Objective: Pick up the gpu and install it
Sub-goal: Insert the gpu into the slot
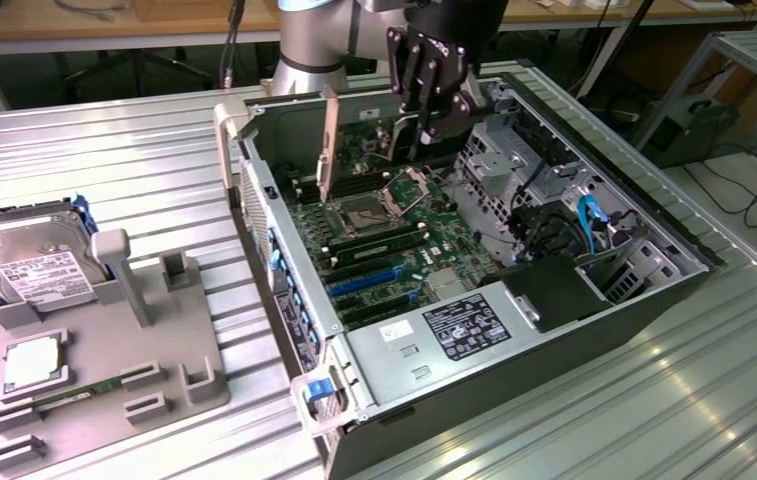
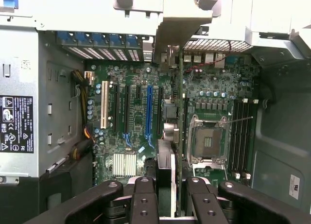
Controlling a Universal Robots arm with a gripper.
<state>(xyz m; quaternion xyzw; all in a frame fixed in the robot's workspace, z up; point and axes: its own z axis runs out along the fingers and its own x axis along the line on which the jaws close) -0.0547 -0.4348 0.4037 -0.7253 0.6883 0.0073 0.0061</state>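
My gripper (image 1: 421,125) hangs over the open computer case (image 1: 285,300), shut on the gpu (image 1: 329,140). The card stands on edge, with its pale bracket end towards the case's rear wall. In the wrist view the gpu (image 2: 178,136) runs edge-on as a thin green line from between my black fingers (image 2: 144,195) to its metal bracket (image 2: 177,25). It hovers above the motherboard (image 2: 131,83), between the blue expansion slot (image 2: 149,112) and the CPU socket (image 2: 206,141). Whether its lower edge touches a slot I cannot tell.
A grey holder tray (image 1: 111,340) at the exterior view's left carries a silver hard drive (image 1: 38,265), a CPU chip (image 1: 34,362) and a slim memory stick (image 1: 85,385). Inside the case are the power supply (image 1: 465,325), drive cages (image 1: 505,170) and blue cables (image 1: 589,225).
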